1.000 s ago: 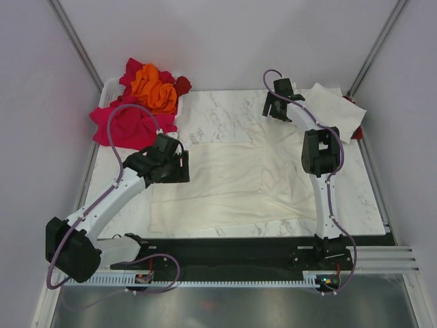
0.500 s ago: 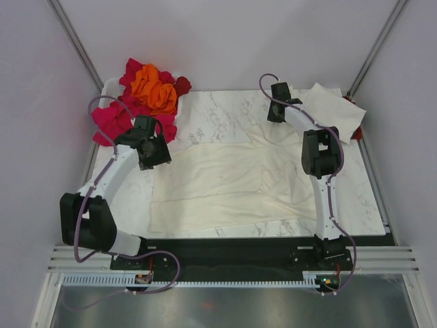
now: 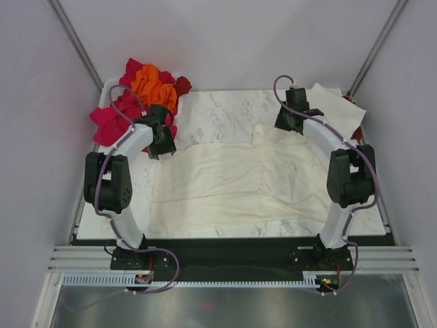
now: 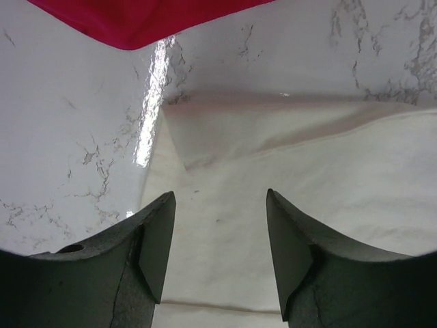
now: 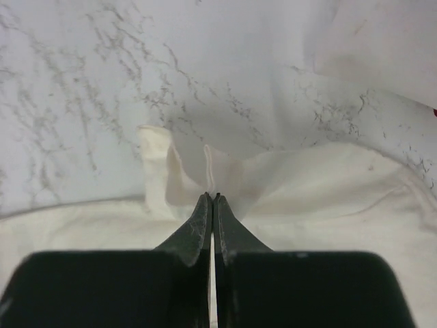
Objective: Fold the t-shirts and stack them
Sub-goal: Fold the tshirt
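A cream t-shirt (image 3: 232,184) lies spread across the middle of the marble table (image 3: 218,109), its lower hem near the near edge; it is rumpled along its far side. The right gripper (image 3: 287,124) is raised above the shirt's far right part, fingers pressed together on a small raised fold of the cream cloth, which puckers up at their tips in the wrist view (image 5: 214,198). The left gripper (image 3: 162,145) hangs over the shirt's far left corner with its jaws spread and nothing between them; whether the fingertips (image 4: 158,225) touch the cloth I cannot tell. At the far left corner sits a heap of tees: magenta-pink (image 3: 113,121), orange (image 3: 151,85), dark red (image 3: 183,85); a folded cream tee (image 3: 334,109) rests at the far right corner.
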`<action>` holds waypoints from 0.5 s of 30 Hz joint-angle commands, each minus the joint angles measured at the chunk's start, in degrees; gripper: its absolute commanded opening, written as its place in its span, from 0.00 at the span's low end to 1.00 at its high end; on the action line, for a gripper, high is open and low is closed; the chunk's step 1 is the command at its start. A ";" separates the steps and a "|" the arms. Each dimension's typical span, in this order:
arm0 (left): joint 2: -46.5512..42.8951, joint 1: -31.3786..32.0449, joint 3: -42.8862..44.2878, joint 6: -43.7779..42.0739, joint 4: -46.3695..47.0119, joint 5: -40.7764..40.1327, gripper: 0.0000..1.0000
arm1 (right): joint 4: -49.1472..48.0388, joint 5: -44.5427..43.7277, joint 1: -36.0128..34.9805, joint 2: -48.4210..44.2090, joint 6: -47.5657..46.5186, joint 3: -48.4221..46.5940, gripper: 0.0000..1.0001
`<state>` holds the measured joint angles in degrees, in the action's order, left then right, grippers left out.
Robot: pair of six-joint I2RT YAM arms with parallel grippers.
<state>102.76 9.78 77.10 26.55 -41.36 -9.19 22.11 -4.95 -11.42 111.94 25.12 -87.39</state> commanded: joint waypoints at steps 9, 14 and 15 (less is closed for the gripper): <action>4.55 0.06 1.39 3.86 1.29 -4.78 0.60 | -9.10 3.54 -0.53 -17.01 3.79 15.32 0.00; 6.66 0.24 1.30 4.65 1.55 -4.35 0.57 | -9.63 2.58 -0.45 -20.17 3.70 17.34 0.00; 6.75 0.33 1.30 4.66 1.55 -4.34 0.56 | -9.71 2.23 -0.36 -20.79 3.70 17.69 0.00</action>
<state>108.57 9.78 77.82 29.02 -41.19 -11.99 15.33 -2.22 -11.53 95.81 28.25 -70.32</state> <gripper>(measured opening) 0.568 0.011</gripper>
